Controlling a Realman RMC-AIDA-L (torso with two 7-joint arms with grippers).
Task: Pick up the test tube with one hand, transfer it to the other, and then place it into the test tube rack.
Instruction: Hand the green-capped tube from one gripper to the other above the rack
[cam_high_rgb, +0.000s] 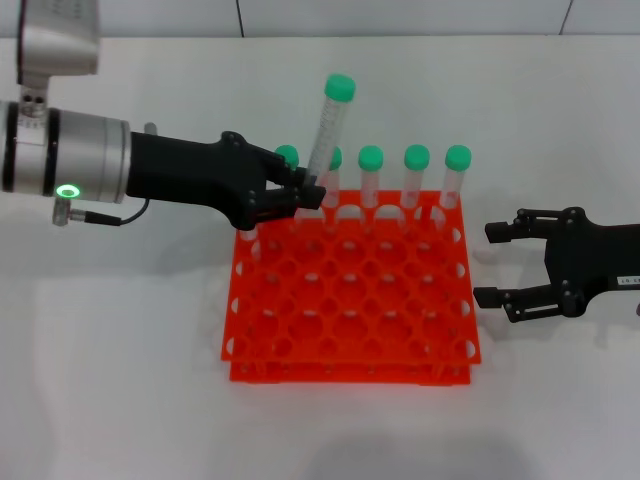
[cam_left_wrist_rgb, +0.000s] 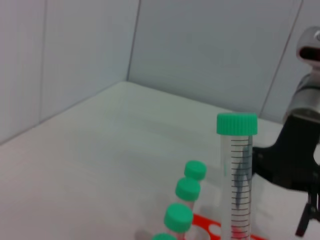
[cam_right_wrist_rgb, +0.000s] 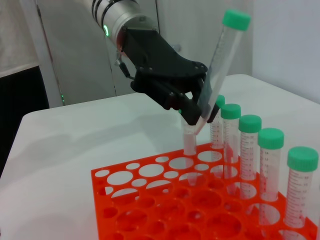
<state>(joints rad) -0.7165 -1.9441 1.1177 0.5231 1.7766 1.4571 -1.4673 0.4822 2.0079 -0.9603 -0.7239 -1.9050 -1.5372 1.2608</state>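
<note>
My left gripper (cam_high_rgb: 310, 196), on the arm with the green light ring, is shut on the lower part of a clear test tube (cam_high_rgb: 328, 130) with a green cap. It holds the tube tilted, lifted above the back left of the orange-red rack (cam_high_rgb: 350, 305). The right wrist view shows the gripper (cam_right_wrist_rgb: 200, 112) pinching the tube (cam_right_wrist_rgb: 222, 60) with its tip just over the rack (cam_right_wrist_rgb: 150, 210). The left wrist view shows the tube (cam_left_wrist_rgb: 237, 175) upright. My right gripper (cam_high_rgb: 490, 262), with the white label, is open and empty beside the rack's right side.
Several more green-capped tubes (cam_high_rgb: 416, 178) stand in the rack's back row, close to the held tube; they also show in the right wrist view (cam_right_wrist_rgb: 270, 160) and the left wrist view (cam_left_wrist_rgb: 187, 190). The rack's other holes hold nothing. White table all around.
</note>
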